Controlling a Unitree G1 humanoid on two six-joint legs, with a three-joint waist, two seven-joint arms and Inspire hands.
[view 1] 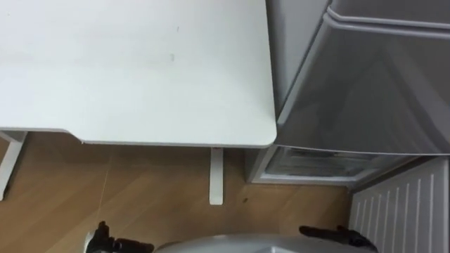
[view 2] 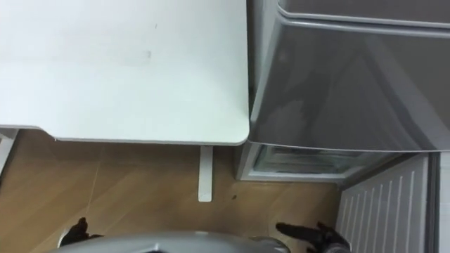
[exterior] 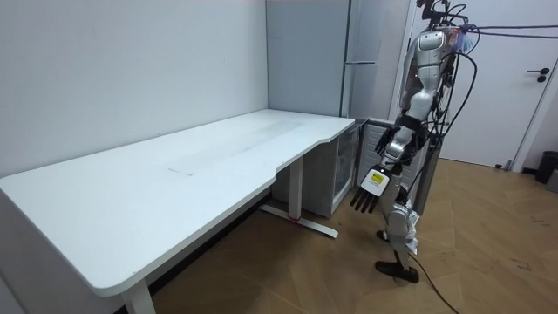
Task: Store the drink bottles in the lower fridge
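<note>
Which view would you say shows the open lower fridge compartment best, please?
The left eye view: the lower fridge compartment sits open beneath the grey upper door, with its ribbed white door swung out at lower right. The right eye view shows nearly the same. The room view has it far off, beyond the table, partly behind the robot.

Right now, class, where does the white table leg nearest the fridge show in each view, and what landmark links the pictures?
Left eye view: the table leg stands at lower centre, under the rounded corner of the table.
Right eye view: the table leg is under the same corner, slightly left of centre.
Room view: the table leg is mid-picture, under the table's far end.
Shared landmark: the grey fridge, right beside that table corner.
</note>
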